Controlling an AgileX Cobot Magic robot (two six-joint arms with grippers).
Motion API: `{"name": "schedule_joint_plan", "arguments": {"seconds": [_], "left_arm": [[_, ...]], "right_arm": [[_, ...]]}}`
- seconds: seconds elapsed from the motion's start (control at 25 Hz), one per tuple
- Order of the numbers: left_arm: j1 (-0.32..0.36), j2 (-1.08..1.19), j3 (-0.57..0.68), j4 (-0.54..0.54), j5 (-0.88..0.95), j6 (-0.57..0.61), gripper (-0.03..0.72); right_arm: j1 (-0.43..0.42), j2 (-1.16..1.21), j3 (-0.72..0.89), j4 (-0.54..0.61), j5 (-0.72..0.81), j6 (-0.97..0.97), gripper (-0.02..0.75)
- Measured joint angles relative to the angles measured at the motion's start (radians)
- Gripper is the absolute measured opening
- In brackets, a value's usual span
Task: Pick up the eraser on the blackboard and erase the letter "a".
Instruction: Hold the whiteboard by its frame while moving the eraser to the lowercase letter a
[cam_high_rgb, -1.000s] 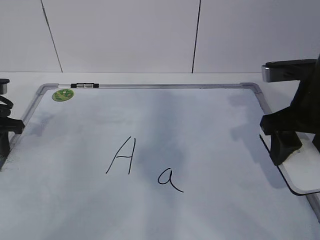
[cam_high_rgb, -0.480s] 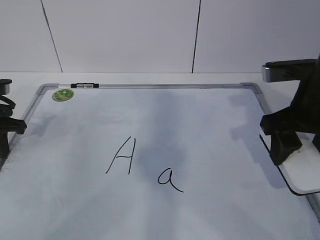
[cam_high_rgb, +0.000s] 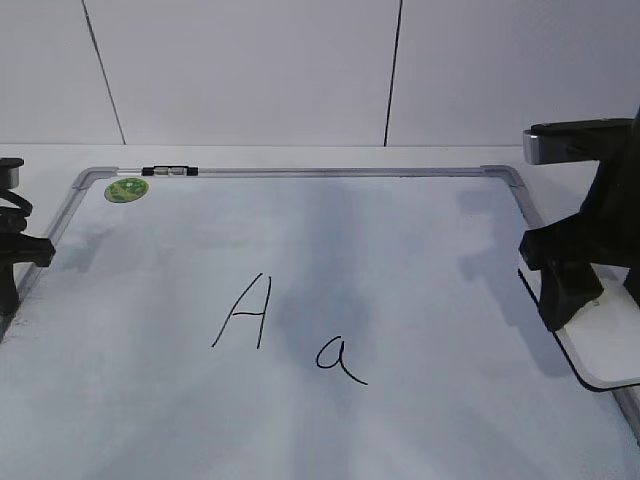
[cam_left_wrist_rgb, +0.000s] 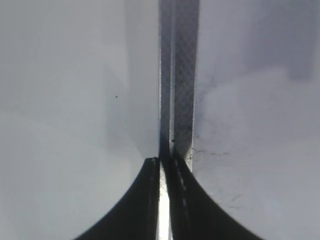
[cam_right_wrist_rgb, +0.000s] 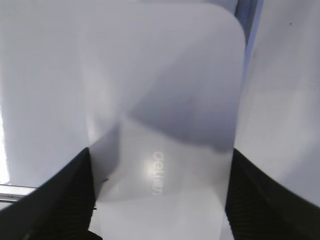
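Observation:
The blackboard (cam_high_rgb: 420, 240) is a white board with a grey frame, lying flat. The small letter "a" (cam_high_rgb: 338, 358) is written near its front middle. The white eraser (cam_high_rgb: 612, 345) is held in the air above the board's right edge, over the frame. In the right wrist view the eraser (cam_right_wrist_rgb: 165, 90) fills the space between the jaws, grey lettering up. My right gripper (cam_high_rgb: 565, 300) (cam_right_wrist_rgb: 161, 151) has a finger against each long side of it. My left gripper (cam_high_rgb: 8, 290) (cam_left_wrist_rgb: 165, 161) is shut and empty over the board's left frame rail (cam_left_wrist_rgb: 179, 75).
A capital "A" (cam_high_rgb: 243, 312) stands just left of the "a". A round green sticker (cam_high_rgb: 126, 189) and a small black-and-silver clip (cam_high_rgb: 170, 171) are at the board's far left corner. A white wall stands behind the board.
Almost nothing differs. The right gripper stays closed on the eraser above the right edge, and the left gripper stays at the left frame.

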Motion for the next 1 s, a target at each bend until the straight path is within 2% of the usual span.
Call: {"name": "schedule_joint_plan", "arguments": {"seconds": [0.16, 0.32, 0.8, 1.0], "left_arm": [[0.0, 0.0, 0.0, -0.002, 0.0, 0.0, 0.013], [0.0, 0.0, 0.0, -0.002, 0.0, 0.0, 0.013], [0.0, 0.0, 0.0, -0.002, 0.0, 0.0, 0.013], [0.0, 0.0, 0.0, -0.002, 0.0, 0.0, 0.013]], "right_arm": [[0.004, 0.027, 0.0, 0.017, 0.0, -0.01, 0.562], [0.044, 0.072, -0.014, 0.017, 0.0, -0.016, 0.562], [0.181, 0.251, -0.265, 0.011, 0.0, -0.022, 0.562], [0.239, 0.309, -0.307, 0.011, 0.0, -0.03, 0.562]]}}
